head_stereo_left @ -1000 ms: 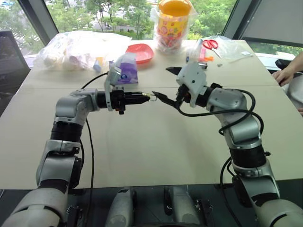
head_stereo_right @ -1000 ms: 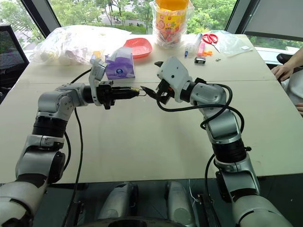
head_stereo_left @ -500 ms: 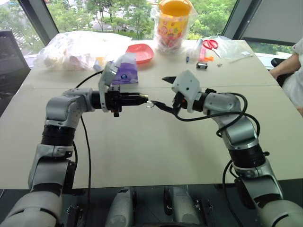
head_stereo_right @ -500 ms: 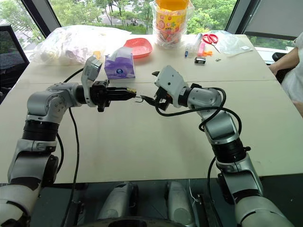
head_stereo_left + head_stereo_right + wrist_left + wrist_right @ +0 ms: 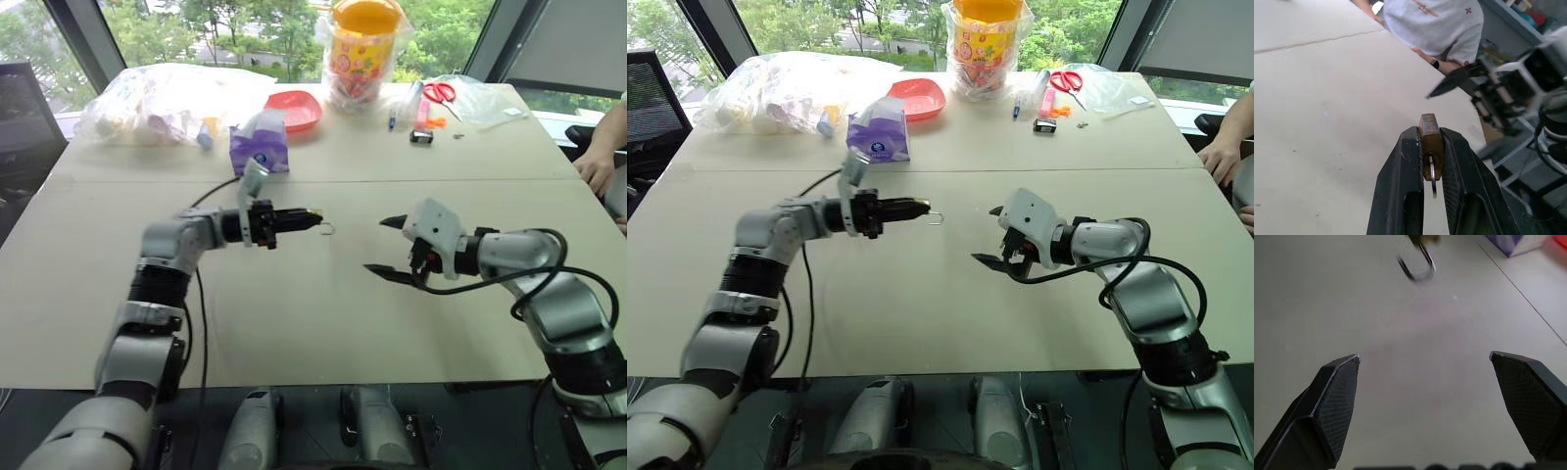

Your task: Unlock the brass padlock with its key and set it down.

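Left wrist view: left gripper (image 5: 1432, 147) clamps brass padlock (image 5: 1430, 142), shackle sticking out; right gripper (image 5: 392, 247) wide open, empty. Set-down on surface (image 5: 313, 313) pending.

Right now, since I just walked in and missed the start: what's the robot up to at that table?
The left gripper is shut on the brass padlock, holding it above the table with the shackle pointing toward the right arm. The right gripper hangs open and empty, apart from the lock. A person sits at the table's far right edge.
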### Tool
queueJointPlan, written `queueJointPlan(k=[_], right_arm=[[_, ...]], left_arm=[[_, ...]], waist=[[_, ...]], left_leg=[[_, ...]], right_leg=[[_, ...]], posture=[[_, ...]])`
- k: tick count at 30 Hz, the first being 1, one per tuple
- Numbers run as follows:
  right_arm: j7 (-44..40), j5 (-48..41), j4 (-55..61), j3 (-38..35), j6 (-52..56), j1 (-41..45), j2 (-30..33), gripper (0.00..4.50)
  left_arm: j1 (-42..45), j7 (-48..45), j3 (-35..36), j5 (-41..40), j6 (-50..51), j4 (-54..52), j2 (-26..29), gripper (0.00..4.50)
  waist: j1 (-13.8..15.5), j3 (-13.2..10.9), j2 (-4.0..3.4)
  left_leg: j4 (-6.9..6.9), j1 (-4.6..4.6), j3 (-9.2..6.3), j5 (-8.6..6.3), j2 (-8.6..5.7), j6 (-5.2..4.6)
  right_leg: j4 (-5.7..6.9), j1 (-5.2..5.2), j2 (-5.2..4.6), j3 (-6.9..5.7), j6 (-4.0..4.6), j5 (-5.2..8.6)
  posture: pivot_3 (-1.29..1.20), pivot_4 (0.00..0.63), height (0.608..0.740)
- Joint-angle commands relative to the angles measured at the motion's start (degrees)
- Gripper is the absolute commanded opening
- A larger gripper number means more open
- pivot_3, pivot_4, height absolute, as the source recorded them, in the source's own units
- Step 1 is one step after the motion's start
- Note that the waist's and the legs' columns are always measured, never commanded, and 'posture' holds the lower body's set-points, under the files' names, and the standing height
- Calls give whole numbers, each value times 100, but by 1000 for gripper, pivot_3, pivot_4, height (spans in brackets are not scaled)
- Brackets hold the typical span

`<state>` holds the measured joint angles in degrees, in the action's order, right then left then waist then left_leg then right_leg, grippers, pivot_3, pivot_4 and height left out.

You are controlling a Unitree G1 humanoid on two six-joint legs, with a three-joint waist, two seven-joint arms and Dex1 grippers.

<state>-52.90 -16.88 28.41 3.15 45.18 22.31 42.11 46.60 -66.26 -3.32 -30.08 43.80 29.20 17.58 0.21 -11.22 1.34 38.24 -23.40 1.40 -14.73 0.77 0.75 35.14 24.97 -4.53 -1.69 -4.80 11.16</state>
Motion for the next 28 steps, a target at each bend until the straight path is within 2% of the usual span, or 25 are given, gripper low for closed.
queueJointPlan(k=[1,7,9,13,15,17,19,23,28], right_arm=[[241,-203,483,-117,594,-121,163,4431],[637,-331,778,-143,854,-150,155,4431],[740,-358,796,-135,894,-147,142,4500],[895,-403,800,-127,886,-162,134,4500],[933,-433,785,-119,862,-179,150,4500],[963,-442,780,-99,847,-199,175,4500],[971,-428,813,-101,815,-273,257,4500],[935,-394,834,-198,577,-517,429,4500],[1243,-359,581,-307,259,-659,185,4500]], left_arm=[[377,-32,13,95,-20,584,-228,20],[775,-347,-379,806,-663,1951,-574,20],[898,-406,-365,921,-773,2274,-638,1039],[1077,-552,-286,1032,-795,2581,-674,2564],[1075,-587,-360,1182,-912,2559,-602,3538],[1014,-428,-489,1477,-1216,2494,-451,4198],[941,-422,-463,1572,-1281,2306,-192,4198],[425,-422,-377,1744,-1739,1223,528,4198],[-333,-27,271,1239,-1189,-476,1023,4198]], waist=[[15,0,0],[48,0,1],[48,0,2],[50,0,2],[50,0,2],[47,0,2],[30,0,3],[-52,1,2],[-63,0,1]], left_leg=[[1,0,0,0,0,0],[4,-5,4,0,-4,0],[3,-9,3,-2,-4,-3],[3,-12,2,-3,-4,-5],[3,-12,2,-3,-4,-5],[3,-11,2,-3,-4,-5],[3,-9,2,-3,-3,-5],[-2,0,4,-3,5,-5],[-4,-7,-1,-3,11,-5]], right_leg=[[0,0,0,0,4,2],[-7,0,-5,0,7,4],[-11,1,-5,0,7,4],[-12,3,-5,0,7,4],[-12,3,-6,-1,7,4],[-12,2,-6,-1,7,4],[-12,2,-6,-1,7,4],[-8,2,-3,0,7,3],[-6,8,-7,1,6,3]], posture=[[0,150,740],[0,150,740],[0,150,740],[0,150,740],[0,150,740],[0,150,740],[0,150,740],[0,150,740],[0,150,740]])
